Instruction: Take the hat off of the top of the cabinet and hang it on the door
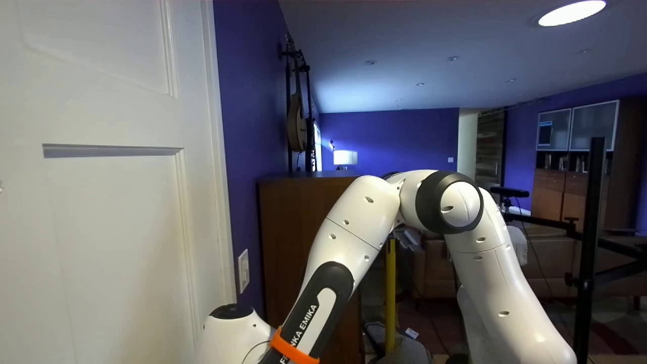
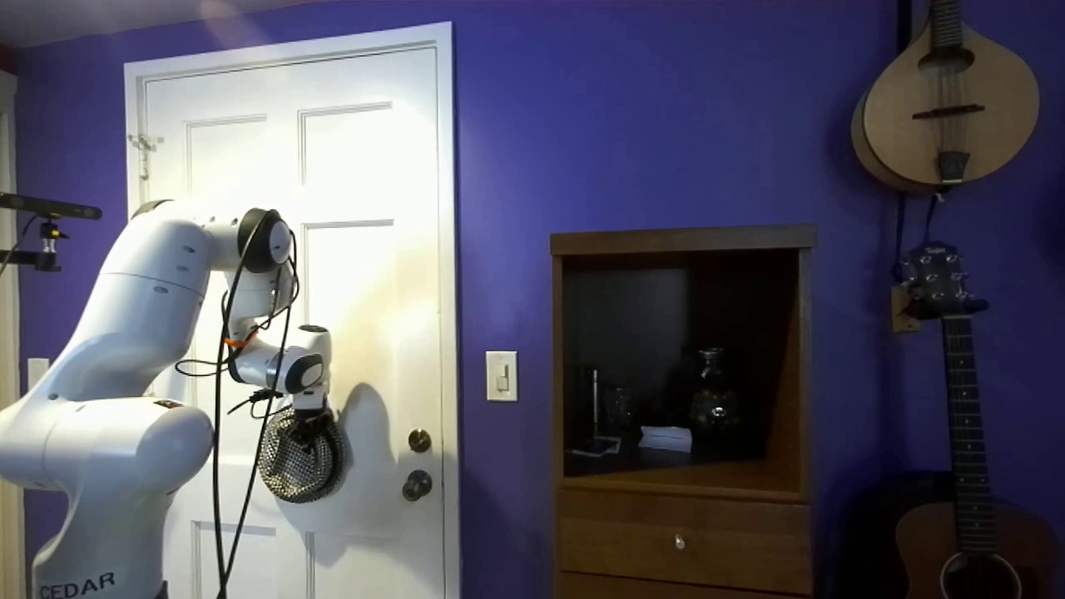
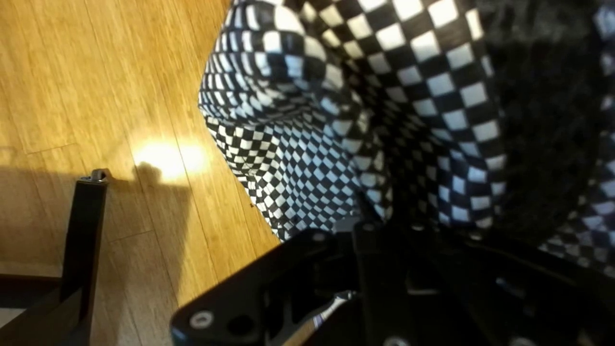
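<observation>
The hat (image 2: 301,457) is soft, with a black-and-white checked pattern. It hangs below my gripper (image 2: 314,416) in an exterior view, in front of the white door (image 2: 416,333); I cannot tell whether it touches the door. In the wrist view the folded hat (image 3: 317,178) fills the upper right, and my dark gripper (image 3: 379,226) is shut on its fabric; the fingertips are mostly hidden in shadow and cloth. The door (image 1: 111,227) and brown wooden cabinet (image 1: 303,222) also show in an exterior view, where gripper and hat are out of view. The cabinet (image 2: 682,240) stands right of the door.
Metal door knob (image 2: 417,485) and lock (image 2: 418,440) sit right of the hat. A light switch (image 2: 502,376) is on the purple wall. Loose black cables (image 2: 218,433) hang from the arm. A guitar (image 2: 965,433) hangs beyond the cabinet. A black stand (image 1: 589,242) is behind the arm.
</observation>
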Available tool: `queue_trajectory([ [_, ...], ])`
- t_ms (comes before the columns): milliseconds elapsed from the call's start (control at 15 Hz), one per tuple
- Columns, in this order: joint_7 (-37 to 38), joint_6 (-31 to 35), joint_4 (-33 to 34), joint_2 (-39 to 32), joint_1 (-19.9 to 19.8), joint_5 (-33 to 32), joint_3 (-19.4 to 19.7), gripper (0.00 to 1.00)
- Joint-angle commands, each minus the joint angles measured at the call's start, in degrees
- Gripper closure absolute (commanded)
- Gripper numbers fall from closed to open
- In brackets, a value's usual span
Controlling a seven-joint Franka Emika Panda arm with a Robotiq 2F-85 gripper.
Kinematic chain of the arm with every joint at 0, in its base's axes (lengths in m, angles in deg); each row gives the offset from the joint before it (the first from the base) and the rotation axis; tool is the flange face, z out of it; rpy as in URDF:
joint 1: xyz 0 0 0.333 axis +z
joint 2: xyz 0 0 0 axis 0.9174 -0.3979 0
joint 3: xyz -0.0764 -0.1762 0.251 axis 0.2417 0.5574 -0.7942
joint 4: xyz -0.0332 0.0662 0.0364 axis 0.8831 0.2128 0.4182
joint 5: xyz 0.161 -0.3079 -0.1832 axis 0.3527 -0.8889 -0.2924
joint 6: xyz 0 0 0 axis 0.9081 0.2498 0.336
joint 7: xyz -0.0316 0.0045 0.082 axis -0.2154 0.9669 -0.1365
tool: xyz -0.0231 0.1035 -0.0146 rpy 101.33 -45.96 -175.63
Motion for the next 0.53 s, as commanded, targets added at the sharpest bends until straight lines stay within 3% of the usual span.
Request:
queue_trajectory([
  [0,-0.2,-0.4,1.3,0.1,0.8,-0.9,0.8,0.99],
  [467,-2.7,-5.8,-0.9,4.6,0.0,-4.0,1.7,0.99],
])
